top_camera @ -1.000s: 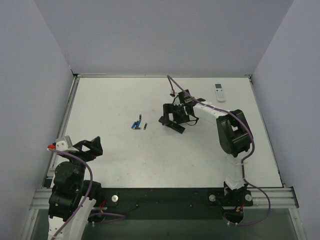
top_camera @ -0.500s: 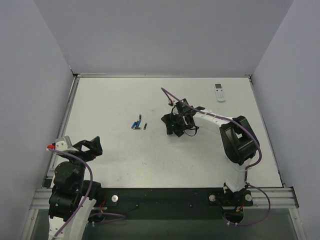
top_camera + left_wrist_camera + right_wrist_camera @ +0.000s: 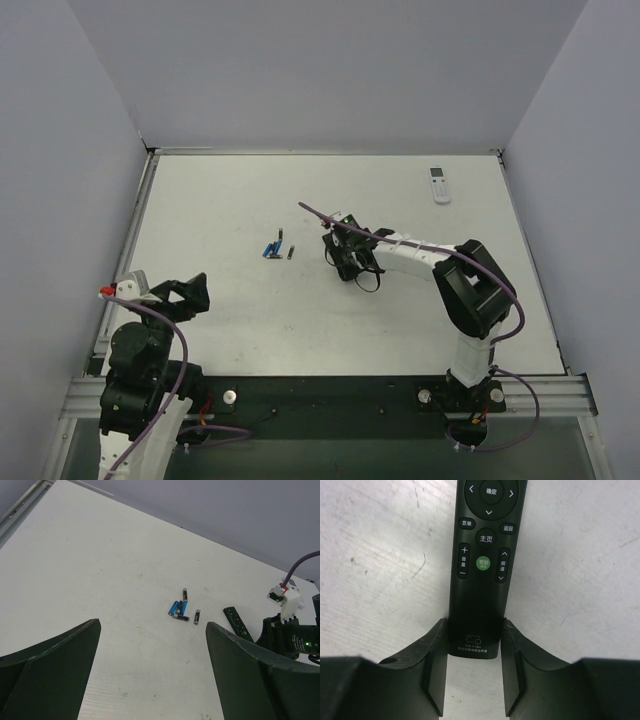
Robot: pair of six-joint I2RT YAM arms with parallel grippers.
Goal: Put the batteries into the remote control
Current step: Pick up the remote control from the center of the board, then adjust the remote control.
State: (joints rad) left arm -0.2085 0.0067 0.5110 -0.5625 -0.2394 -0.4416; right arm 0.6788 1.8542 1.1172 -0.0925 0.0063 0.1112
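Note:
The black remote control [image 3: 482, 555] lies flat on the white table, buttons up. My right gripper [image 3: 474, 630] has its two fingers [image 3: 432, 650] pressed against both long sides of the remote's near end, shut on it. From above, that gripper [image 3: 345, 258] covers most of the remote. In the left wrist view the remote's free end [image 3: 237, 623] shows beside it. The batteries [image 3: 275, 247], blue and dark, lie in a small cluster left of the remote, with one dark battery [image 3: 197, 616] slightly apart. My left gripper [image 3: 152, 625] stands open, far from them at the near left.
A small white remote [image 3: 439, 185] lies at the back right of the table. Grey walls close in the left, back and right sides. The right arm's purple cable [image 3: 318, 213] loops above the gripper.
The right gripper has moved towards the near edge, come down over the remote and closed its jaws onto the remote's end. The left arm has barely moved.

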